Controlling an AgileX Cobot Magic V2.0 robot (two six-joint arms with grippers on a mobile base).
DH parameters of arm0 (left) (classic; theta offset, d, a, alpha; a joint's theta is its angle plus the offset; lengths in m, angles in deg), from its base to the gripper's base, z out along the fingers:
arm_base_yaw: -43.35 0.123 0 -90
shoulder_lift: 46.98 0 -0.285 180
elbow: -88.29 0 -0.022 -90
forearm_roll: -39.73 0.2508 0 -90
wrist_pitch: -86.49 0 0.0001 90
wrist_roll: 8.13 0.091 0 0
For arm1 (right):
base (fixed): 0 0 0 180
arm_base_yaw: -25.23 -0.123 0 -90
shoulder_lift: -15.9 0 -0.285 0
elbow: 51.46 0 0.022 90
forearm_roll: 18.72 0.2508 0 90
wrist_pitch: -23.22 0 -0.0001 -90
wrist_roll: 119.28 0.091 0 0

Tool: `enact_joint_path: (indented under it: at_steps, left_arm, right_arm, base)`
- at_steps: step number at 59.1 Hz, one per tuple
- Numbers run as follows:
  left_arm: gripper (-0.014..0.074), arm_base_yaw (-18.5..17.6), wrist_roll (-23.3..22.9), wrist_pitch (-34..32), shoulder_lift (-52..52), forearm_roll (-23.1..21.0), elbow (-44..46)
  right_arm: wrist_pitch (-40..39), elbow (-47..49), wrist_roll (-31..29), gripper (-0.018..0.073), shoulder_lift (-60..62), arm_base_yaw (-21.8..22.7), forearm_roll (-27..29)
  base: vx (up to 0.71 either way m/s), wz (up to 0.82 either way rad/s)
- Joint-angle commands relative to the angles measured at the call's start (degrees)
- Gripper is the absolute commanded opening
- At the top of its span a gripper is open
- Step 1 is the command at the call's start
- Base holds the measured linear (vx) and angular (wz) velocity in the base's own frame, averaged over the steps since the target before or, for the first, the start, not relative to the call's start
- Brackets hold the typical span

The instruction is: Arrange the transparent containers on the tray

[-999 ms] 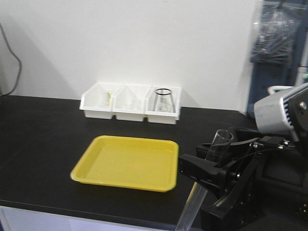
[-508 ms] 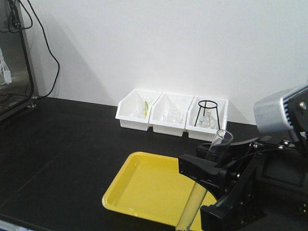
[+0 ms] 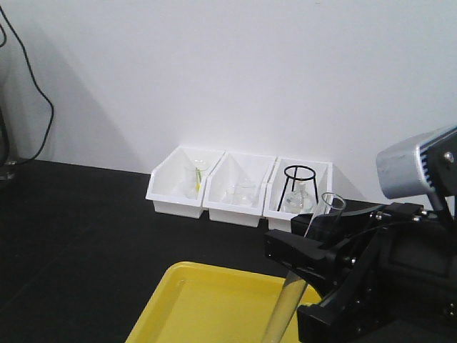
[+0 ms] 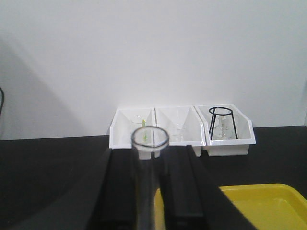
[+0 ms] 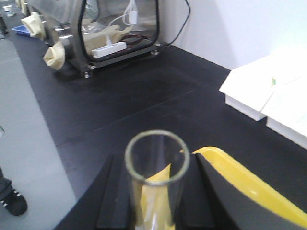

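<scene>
- A black worktop (image 3: 86,236) runs below a plain white wall (image 3: 214,71). A black cable (image 3: 37,93) hangs down the wall at the far left.
- Three white bins stand touching in a row along the worktop's back edge, against the wall: the left bin (image 3: 173,207), the middle bin (image 3: 232,214) and the right bin (image 3: 277,220).
- The left bin holds a small beaker (image 3: 196,180) with something yellow-green inside it.
- The middle bin holds a clear glass vessel (image 3: 243,193) whose shape is hard to make out.
- The right bin holds a black wire tripod (image 3: 298,186), with a small flask (image 3: 294,204) standing under its ring.
- The yellow tray (image 3: 214,307) lies toward the worktop's front edge, in front of the bins and well apart from them. Its near side is cut off by the frame.
- The right gripper (image 3: 296,254) is clamped on the right test tube (image 3: 285,307), a finger on either side partway along it.
- That tube is tilted, with its flared rim up and toward the bins. Its lower end runs out of the frame in front of the tray's right side.
- In the right wrist view the rim faces the lens, and the tray's yellow shows through the glass.
- The left gripper (image 4: 149,149) is outside the front view. Its own camera shows two dark fingers closed against the sides of the left test tube (image 4: 145,187).
- That tube's rim lines up with the left bin, and the tray sits to its lower right.
- A glass-fronted metal cabinet (image 5: 115,28) with pale gloves at its ports stands at the worktop's far left end.
</scene>
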Motion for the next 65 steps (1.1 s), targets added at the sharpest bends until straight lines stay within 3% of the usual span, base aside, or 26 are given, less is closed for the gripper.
enact_joint_path:
  at_steps: [1, 65]
  left_arm:
    - [0.0062, -0.4, -0.4, -4.8, 0.2, -0.2, 2.2]
    - [0.0062, -0.4, -0.4, -4.8, 0.2, -0.2, 2.2]
  right_arm:
    - [-4.8, 2.2, -0.5, 0.0054, 0.9, 0.3, 0.1]
    - [-4.8, 2.2, -0.5, 0.0054, 0.9, 0.3, 0.1]
  base:
    - [0.21, -0.22]
    - [0.09, -0.19]
